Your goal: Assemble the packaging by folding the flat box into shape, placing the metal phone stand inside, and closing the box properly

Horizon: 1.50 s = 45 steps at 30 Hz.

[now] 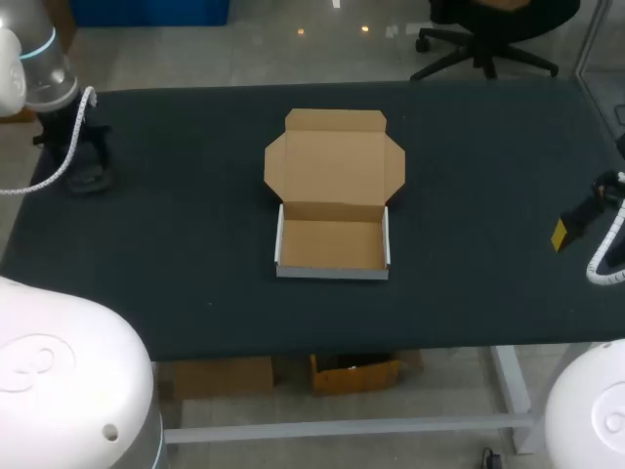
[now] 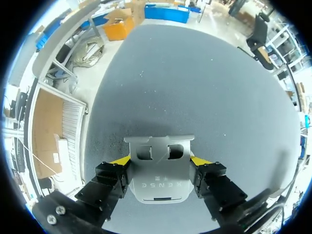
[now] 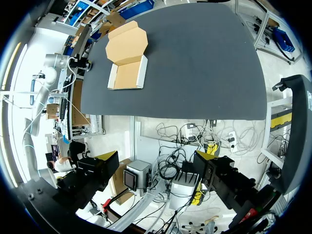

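Cardboard box point(image 1: 332, 200) sits mid-bench, closest to the robot base. The tray half is folded up with its front and both side walls upright, white outside and brown inside. The lid half is open and lies flat on the bench point(image 1: 195, 244) behind the tray, joined at the tray's back edge, with its two side flaps and far tuck flap spread out flat. Off near the bench's right edge, roughly level with the tray and well apart from the box, is the right end effector point(image 3: 156, 163). Its fingers are apart with nothing between them (from its wrist view the box is far ahead, with the lid on the far side of the tray). Farther back, over the far-left part of the bench, the left end effector point(image 2: 159, 162) is clamped on the metal phone stand point(image 2: 158, 178). Both yellow fingertips point(image 2: 122, 160) press the plate's two side edges. The stand's far end, with two rectangular cut-outs and a bent lip, sticks out ahead of the fingers. The stand is low over the dark bench surface with its shadow just ahead of it, and I can't tell whether it touches. Stand and box are well apart, and the stand is not yet in the tray. The left arm point(image 1: 44, 68) comes in from the far-left corner, with a white cable point(image 1: 68, 147) looped beside it.
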{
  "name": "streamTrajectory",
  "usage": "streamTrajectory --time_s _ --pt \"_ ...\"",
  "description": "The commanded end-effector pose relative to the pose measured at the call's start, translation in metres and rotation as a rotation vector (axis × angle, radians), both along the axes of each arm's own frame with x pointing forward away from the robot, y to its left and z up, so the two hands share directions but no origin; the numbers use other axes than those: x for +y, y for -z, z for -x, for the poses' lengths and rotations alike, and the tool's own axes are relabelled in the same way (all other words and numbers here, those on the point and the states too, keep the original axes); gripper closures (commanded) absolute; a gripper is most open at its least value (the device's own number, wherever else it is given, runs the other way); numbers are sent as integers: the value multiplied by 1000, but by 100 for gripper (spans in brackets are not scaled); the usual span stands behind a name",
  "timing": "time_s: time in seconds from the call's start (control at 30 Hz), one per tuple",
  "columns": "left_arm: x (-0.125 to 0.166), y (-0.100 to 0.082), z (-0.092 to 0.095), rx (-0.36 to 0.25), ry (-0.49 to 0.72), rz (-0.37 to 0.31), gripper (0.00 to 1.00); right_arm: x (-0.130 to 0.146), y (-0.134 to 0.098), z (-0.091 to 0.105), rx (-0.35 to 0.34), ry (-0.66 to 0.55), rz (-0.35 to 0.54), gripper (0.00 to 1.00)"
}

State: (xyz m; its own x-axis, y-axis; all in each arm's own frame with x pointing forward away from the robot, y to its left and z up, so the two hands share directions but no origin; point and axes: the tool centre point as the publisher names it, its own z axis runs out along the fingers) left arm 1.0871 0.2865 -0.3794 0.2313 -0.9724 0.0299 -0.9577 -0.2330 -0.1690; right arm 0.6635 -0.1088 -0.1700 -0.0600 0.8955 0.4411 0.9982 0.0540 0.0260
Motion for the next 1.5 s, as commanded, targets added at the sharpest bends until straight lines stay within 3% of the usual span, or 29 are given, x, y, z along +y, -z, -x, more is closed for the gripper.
streamTrajectory --time_s 0.03,0.43,0.77,0.93,1.0,1.1,1.5 --pt "-12 -10 10 -13 15 -25 100 -1 -2 0 3 -2 0 0" --pt "-39 -34 19 -20 104 -58 100 -1 -2 0 3 -2 0 0" --pt "-60 -49 29 15 192 -41 100 -18 -6 -9 -227 -141 -2 0" --pt "-70 -58 37 17 240 -50 100 -23 -9 -10 -296 -236 -34 0" --pt "-73 -63 41 12 253 -57 100 -23 -10 -10 -300 -298 -71 0" --pt "-76 -68 49 12 282 -81 100 -23 -10 -10 -300 -298 -71 0" --pt "-76 -68 49 12 282 -81 100 -23 -10 -10 -300 -298 -71 0"
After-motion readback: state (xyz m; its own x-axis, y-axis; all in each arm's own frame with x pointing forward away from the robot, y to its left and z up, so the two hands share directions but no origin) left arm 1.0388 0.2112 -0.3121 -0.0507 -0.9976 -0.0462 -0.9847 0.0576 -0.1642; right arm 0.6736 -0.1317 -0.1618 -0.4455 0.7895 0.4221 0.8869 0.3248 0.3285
